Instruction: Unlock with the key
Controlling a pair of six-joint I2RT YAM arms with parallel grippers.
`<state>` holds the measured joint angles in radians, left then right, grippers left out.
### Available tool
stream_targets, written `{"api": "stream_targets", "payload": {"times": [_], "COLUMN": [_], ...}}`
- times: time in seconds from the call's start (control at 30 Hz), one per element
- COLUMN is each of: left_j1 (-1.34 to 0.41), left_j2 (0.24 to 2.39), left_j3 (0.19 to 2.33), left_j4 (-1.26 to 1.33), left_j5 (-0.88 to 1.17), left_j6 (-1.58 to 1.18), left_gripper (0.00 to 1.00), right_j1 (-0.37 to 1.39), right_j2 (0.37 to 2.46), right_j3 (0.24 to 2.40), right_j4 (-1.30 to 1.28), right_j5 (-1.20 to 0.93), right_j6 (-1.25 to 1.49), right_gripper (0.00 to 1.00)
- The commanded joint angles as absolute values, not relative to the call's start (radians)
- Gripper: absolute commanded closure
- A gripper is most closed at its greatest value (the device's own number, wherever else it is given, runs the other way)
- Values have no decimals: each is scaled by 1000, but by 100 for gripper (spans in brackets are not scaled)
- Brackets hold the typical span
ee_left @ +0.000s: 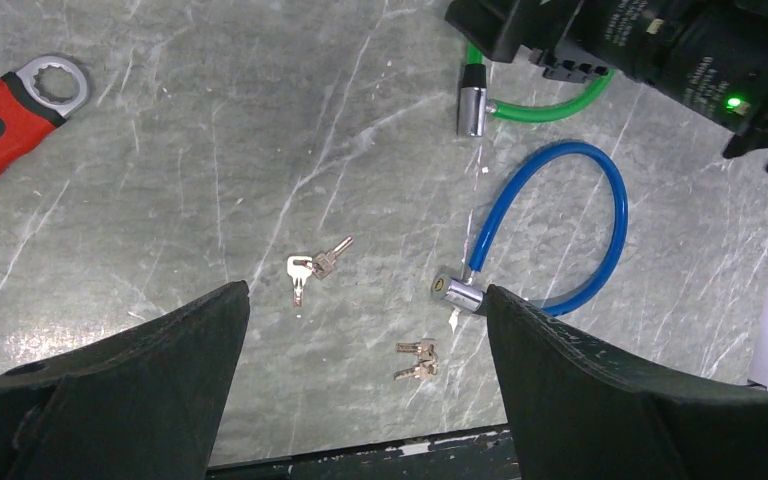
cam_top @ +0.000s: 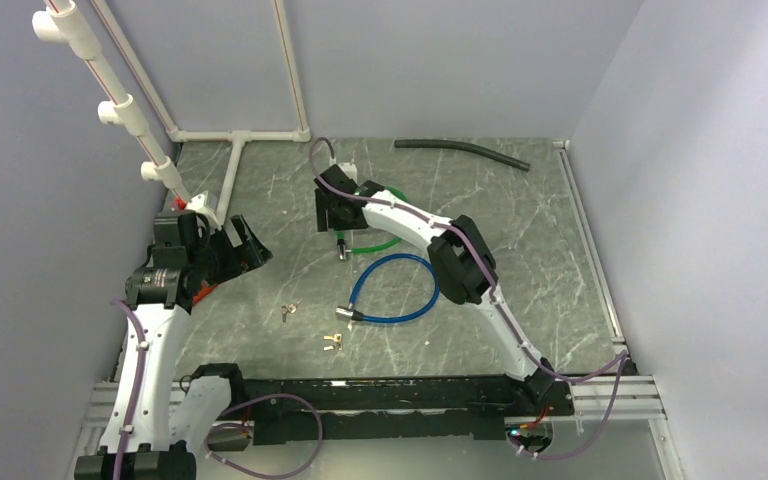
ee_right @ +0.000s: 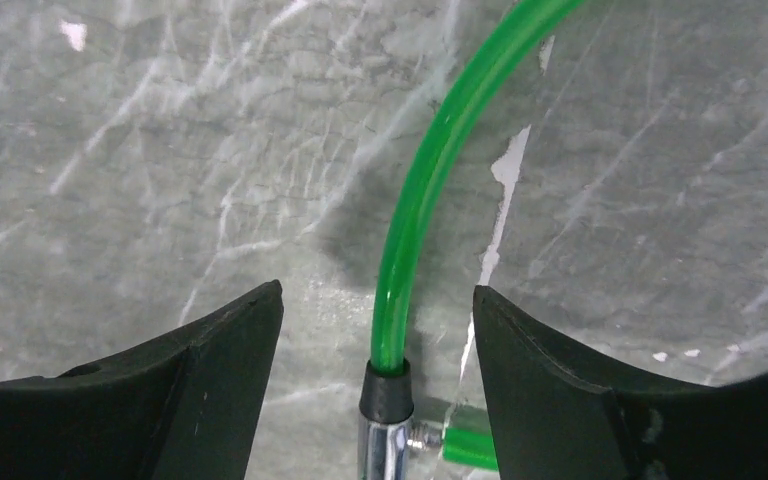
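The right hand (ee_right: 377, 293) is spread astride the green cable lock (ee_right: 415, 190), far on the surface (ee_right: 160, 150), probably to steady it. The left hand (ee_left: 365, 292), also spread, hangs to the left of loose keys (ee_left: 310, 268) that lie nearer, beside a blue lock (ee_left: 615, 200).

No wording could be read anywhere. The only lettering in sight was small white print on the black right arm casing (ee_left: 660, 50), caught by the left wrist camera at the top right of its view; it was too small and too blurred to make out a single word or number. Just beside that print, on the same casing, a small green light (ee_left: 732, 102) glowed, with no mark or legend that could be told next to it.
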<state>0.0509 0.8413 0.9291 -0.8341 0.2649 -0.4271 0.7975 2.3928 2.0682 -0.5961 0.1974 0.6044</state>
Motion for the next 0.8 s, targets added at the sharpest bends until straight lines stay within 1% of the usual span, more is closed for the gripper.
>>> {"api": "stream_targets", "payload": {"times": [0.0,0.13,0.17,0.2,0.23,0.27,0.3,0.33,0.4,0.47,0.67,0.77], "left_j1": [49,49,49,48,49,49,48,49,49,37,-141,-230], "left_j2": [821,816,816,815,814,812,811,809,807,806,882,863], "left_j3": [933,933,933,934,934,933,933,933,930,904,911,869], "left_j4": [-804,-802,-803,-804,-804,-804,-804,-804,-802,-776,-825,-787], "left_j5": [288,290,290,289,288,288,285,284,272,244,53,3], "left_j6": [-405,-405,-405,-405,-406,-406,-407,-407,-413,-441,-586,-659], "left_gripper": [6,6,6,6,6,6,6,6,7,12,8,9], "right_j1": [801,806,808,810,811,813,814,813,813,812,801,789], "right_j2": [2439,2468,2475,2480,2480,2478,2472,2461,2427,2376,2265,2235], "right_j3": [2132,2113,2116,2117,2115,2111,2101,2089,2052,2007,1902,1883], "right_j4": [-671,-668,-674,-678,-681,-680,-673,-665,-637,-606,-579,-609], "right_j5": [207,195,195,197,202,206,207,206,211,224,314,345], "right_j6": [601,605,603,600,596,593,592,593,600,619,777,864], "right_gripper": [32,42,45,52,62,76,92,100,100,100,100,100]}}
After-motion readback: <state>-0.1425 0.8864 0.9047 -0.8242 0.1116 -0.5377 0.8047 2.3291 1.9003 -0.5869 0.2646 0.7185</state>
